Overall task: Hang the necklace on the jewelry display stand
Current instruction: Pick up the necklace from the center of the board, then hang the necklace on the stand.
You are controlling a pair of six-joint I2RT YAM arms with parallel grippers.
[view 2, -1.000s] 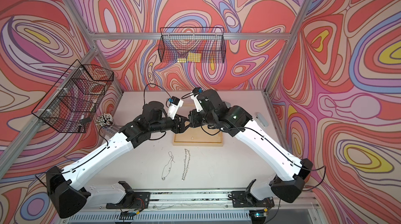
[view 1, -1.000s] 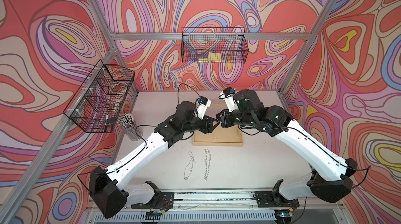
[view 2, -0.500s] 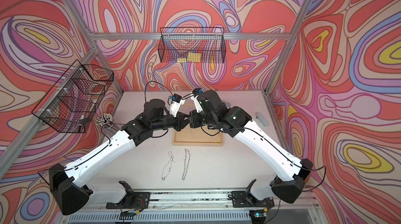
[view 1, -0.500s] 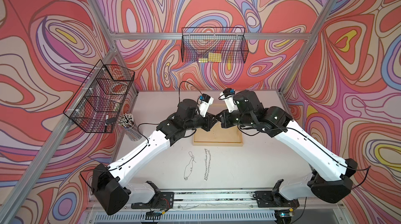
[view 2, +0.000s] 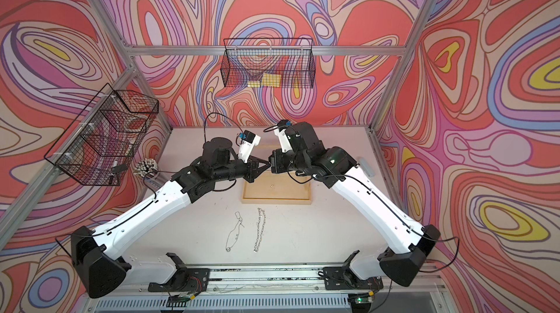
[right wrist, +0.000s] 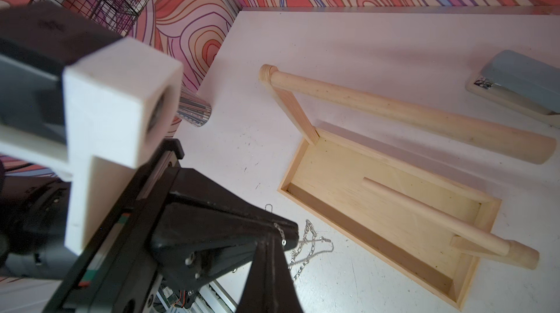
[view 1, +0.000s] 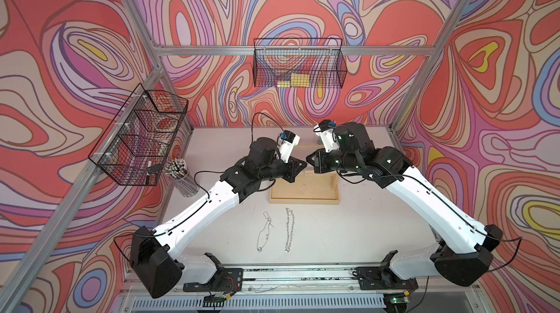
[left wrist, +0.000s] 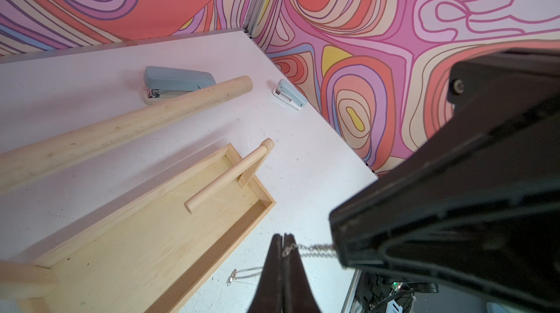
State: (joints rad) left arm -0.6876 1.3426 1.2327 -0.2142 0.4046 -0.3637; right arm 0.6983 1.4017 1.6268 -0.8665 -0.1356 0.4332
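In both top views the two arms meet nose to nose above the jewelry display stand [view 1: 304, 197], which sits mid-desk, nearer the far edge. The left gripper [view 1: 303, 164] and right gripper [view 1: 310, 163] are almost touching, and from up here anything between them is too small to make out. On the desk [view 1: 348, 235], just off the stand's near rim, a thin chain [view 1: 263, 231] and a chunky chain [view 1: 289, 229] lie side by side, apart. A pencil cup [view 1: 178, 172] stands at the left edge below a side wire basket [view 1: 142, 138]. A back wire basket [view 1: 298, 67] hangs on the far wall.

Over to the left wrist view. The left gripper's fingers are pressed together, pinching the necklace [left wrist: 309, 247]. This fine chain runs straight across into the right gripper's black nose, which blocks that whole side. Beyond are the crossbar [left wrist: 121, 128], the lower rail [left wrist: 224, 179] and the tray [left wrist: 151, 251]. A large stapler [left wrist: 175, 82] and a small stapler [left wrist: 289, 94] sit toward the far right corner.

Right wrist view now. The right gripper's fingers are clamped shut on the necklace's other end, links showing against the left gripper's tip. The necklace is in the air, clear of the stand. The left gripper's body and white mount hide the desk's left side.
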